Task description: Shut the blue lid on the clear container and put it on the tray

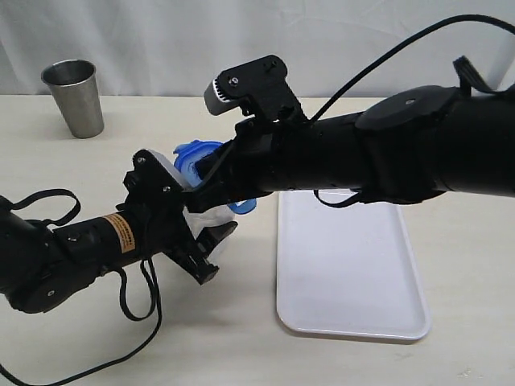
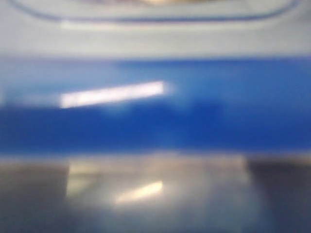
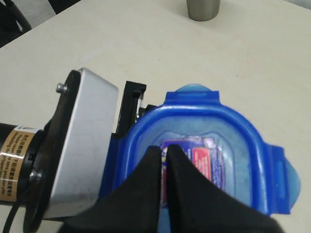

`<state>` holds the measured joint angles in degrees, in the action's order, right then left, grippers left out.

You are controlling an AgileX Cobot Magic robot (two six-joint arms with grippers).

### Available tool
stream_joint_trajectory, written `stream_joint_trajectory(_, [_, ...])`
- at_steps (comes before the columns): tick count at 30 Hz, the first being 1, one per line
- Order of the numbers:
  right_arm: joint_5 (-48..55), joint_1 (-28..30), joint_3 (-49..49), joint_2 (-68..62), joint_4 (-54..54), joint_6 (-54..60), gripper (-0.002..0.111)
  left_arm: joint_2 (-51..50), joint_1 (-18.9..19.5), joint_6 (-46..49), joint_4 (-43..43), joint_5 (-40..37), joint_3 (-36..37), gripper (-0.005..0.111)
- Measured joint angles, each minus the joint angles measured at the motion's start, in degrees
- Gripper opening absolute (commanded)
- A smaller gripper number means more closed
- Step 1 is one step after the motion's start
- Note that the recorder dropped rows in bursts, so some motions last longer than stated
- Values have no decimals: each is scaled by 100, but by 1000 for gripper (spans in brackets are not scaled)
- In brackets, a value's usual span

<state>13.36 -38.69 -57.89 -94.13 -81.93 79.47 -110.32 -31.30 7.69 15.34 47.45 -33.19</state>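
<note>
The blue lid (image 1: 191, 155) sits on top of the clear container (image 1: 208, 219), left of the tray (image 1: 346, 273). My right gripper (image 3: 164, 150) is shut, its black fingertips resting on the lid's (image 3: 243, 141) stickered top. My left gripper (image 1: 205, 232) straddles the container from the left, the container between its fingers; the fingers grip it. The left wrist view is a close blur of the blue lid (image 2: 194, 111) above the clear container (image 2: 155, 194). One left finger (image 3: 132, 99) stands beside the lid's rim.
A steel cup (image 1: 75, 96) stands at the back left of the table, also visible as the steel cup (image 3: 203, 8) beyond the lid. The right arm reaches across above the tray's far end. Cables trail from the left arm near the front edge.
</note>
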Motion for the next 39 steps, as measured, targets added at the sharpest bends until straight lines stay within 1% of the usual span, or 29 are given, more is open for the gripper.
stream_joint_trajectory(3, [-172, 0, 10, 335, 13, -13, 4, 0, 82, -30, 427, 0, -25, 0])
stream_joint_trajectory(7, [-528, 0, 10, 854, 13, -55, 6, 34, 424, -421, 1370, 37, -37, 0])
stream_joint_trajectory(9, [-776, 0, 10, 1018, 13, -68, 11, 35, 663, -679, 1900, 127, -37, 0])
stream_joint_trajectory(12, [-996, 73, 10, 1137, 13, -110, 23, 35, 1095, -1161, 2770, 584, -37, 0])
stream_joint_trajectory(14, [-1009, 229, 10, 1138, 13, -240, 32, 45, 1416, -1396, 3280, 1084, -37, 0])
stream_joint_trajectory(16, [-898, 476, 10, 1107, 1, -386, 37, 58, 1721, -1490, 3747, 1551, -48, 0])
stream_joint_trajectory(19, [-633, 883, 10, 1012, 1, -555, 38, 71, 2067, -1653, 4557, 1860, -214, 0])
stream_joint_trajectory(21, [-460, 1146, 10, 947, 1, -640, 38, 71, 2187, -1970, 5031, 1912, -356, 0])
stream_joint_trajectory(24, [-85, 1585, 10, 818, 1, -853, 38, 71, 2240, -2544, 5575, 1913, -661, 0])
stream_joint_trajectory(27, [585, 2076, -5, 728, 39, -1145, 38, 71, 2240, -2946, 6115, 1861, -924, 0])
stream_joint_trajectory(29, [1210, 2421, -95, 640, 258, -1441, 38, 71, 2240, -3081, 6407, 1799, -1060, 0])
stream_joint_trajectory(32, [2195, 2837, -397, 454, 864, -2036, 38, 71, 2241, -3158, 6593, 1695, -1168, 0])
stream_joint_trajectory(35, [3090, 3041, -791, 211, 1410, -2572, 38, 47, 2251, -3119, 6604, 1511, -1193, 0])
stream_joint_trajectory(39, [4091, 2981, -1145, 2, 1564, -2839, 38, -114, 2251, -3007, 6428, 1259, -1193, 0])
